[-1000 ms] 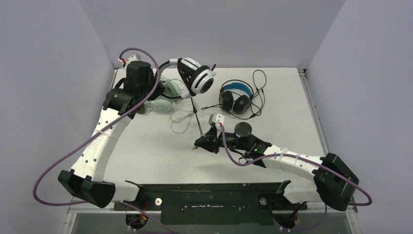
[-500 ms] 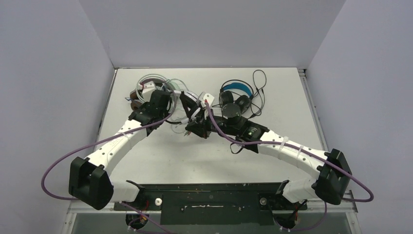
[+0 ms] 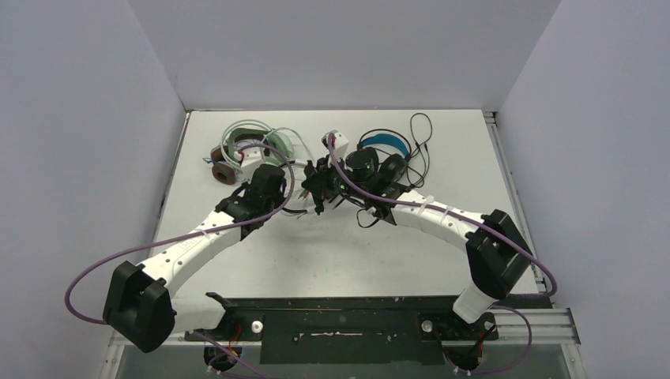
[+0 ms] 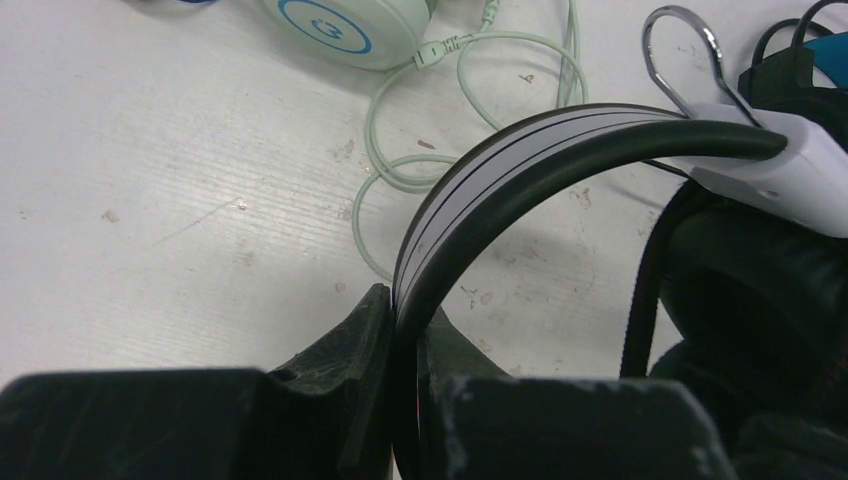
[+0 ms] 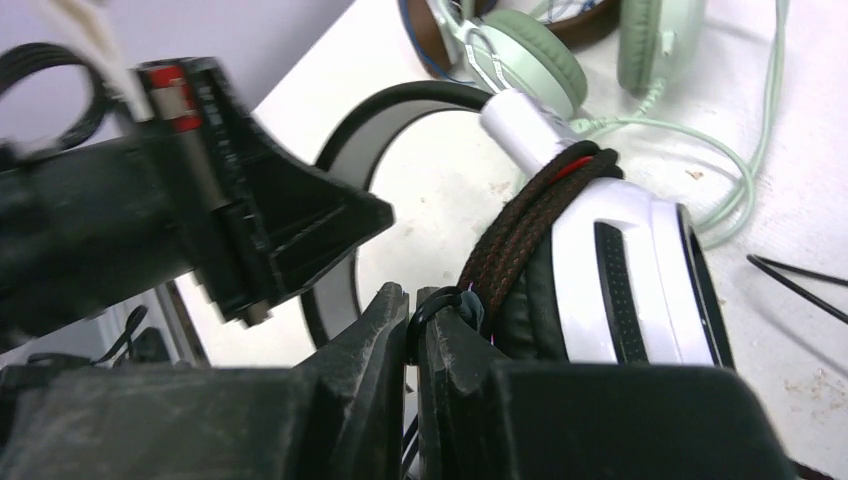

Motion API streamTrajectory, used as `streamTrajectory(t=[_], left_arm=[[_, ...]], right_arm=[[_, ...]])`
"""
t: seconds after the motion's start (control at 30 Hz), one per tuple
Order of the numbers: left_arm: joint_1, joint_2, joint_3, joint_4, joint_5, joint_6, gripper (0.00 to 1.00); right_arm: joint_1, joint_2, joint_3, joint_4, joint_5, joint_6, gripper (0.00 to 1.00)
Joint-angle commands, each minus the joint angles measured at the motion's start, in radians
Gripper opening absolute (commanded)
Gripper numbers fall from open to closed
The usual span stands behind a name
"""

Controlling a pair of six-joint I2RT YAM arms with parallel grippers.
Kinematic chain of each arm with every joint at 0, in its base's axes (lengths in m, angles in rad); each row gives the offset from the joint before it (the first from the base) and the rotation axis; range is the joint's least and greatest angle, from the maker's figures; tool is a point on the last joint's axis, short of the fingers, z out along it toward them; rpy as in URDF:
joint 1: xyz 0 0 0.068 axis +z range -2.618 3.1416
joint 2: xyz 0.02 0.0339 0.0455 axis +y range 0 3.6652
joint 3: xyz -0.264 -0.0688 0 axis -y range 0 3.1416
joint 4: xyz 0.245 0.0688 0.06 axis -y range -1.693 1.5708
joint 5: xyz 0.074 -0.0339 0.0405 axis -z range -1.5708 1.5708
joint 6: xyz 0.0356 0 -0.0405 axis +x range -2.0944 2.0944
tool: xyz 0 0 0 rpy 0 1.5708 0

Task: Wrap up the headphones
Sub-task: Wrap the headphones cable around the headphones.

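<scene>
My left gripper (image 4: 405,310) is shut on the headband (image 4: 520,150) of the white headphones with black stripes, which arches up and to the right. Its black ear cushion (image 4: 760,290) fills the right of the left wrist view. My right gripper (image 5: 415,305) is shut on a thin black loop of cord beside the white ear cup (image 5: 620,270). A braided red-and-black cord (image 5: 520,230) lies wound round that cup. Seen from above, the left gripper (image 3: 291,189) and the right gripper (image 3: 318,188) meet at the back middle of the table.
The mint green headphones (image 3: 272,142) and their loose cord (image 4: 400,170) lie just behind the left gripper. The brown headphones (image 3: 225,167) sit at the back left. The black pair with a blue headband (image 3: 385,142) and its cord lie behind the right wrist.
The left gripper has brought the white headphones down from high over the table's back middle. The right gripper has moved back to meet it, still pinching the cord.
</scene>
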Motion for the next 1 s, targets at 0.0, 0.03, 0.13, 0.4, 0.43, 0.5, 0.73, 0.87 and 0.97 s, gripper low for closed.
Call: streamTrajectory(t=[0.0, 0.03, 0.13, 0.4, 0.43, 0.5, 0.73, 0.87, 0.97], left_arm=[[-0.027, -0.052, -0.002, 0.118, 0.114, -0.085, 0.0], [-0.03, -0.054, -0.008, 0.119, 0.126, -0.092, 0.0], [-0.034, -0.056, -0.03, 0.145, 0.188, -0.103, 0.0], [-0.036, 0.028, -0.025, 0.162, 0.299, -0.115, 0.0], [-0.036, 0.034, -0.027, 0.17, 0.309, -0.124, 0.0], [-0.036, 0.04, -0.034, 0.189, 0.321, -0.141, 0.0], [-0.035, 0.067, -0.052, 0.222, 0.339, -0.164, 0.0], [-0.034, 0.081, -0.058, 0.231, 0.345, -0.168, 0.0], [-0.033, 0.083, -0.055, 0.233, 0.345, -0.168, 0.0]], right_arm=[[-0.02, 0.051, 0.036, 0.095, 0.101, 0.041, 0.0], [-0.02, 0.063, 0.046, 0.091, 0.103, 0.034, 0.0], [-0.018, 0.097, 0.07, 0.066, 0.106, 0.007, 0.0], [0.023, 0.222, 0.165, -0.089, 0.186, -0.09, 0.01], [0.027, 0.243, 0.182, -0.122, 0.195, -0.092, 0.02], [0.024, 0.278, 0.192, -0.154, 0.196, -0.079, 0.05], [-0.016, 0.306, 0.131, -0.119, 0.154, 0.014, 0.33], [-0.028, 0.307, 0.118, -0.12, 0.147, 0.026, 0.37], [-0.034, 0.304, 0.114, -0.122, 0.137, 0.029, 0.54]])
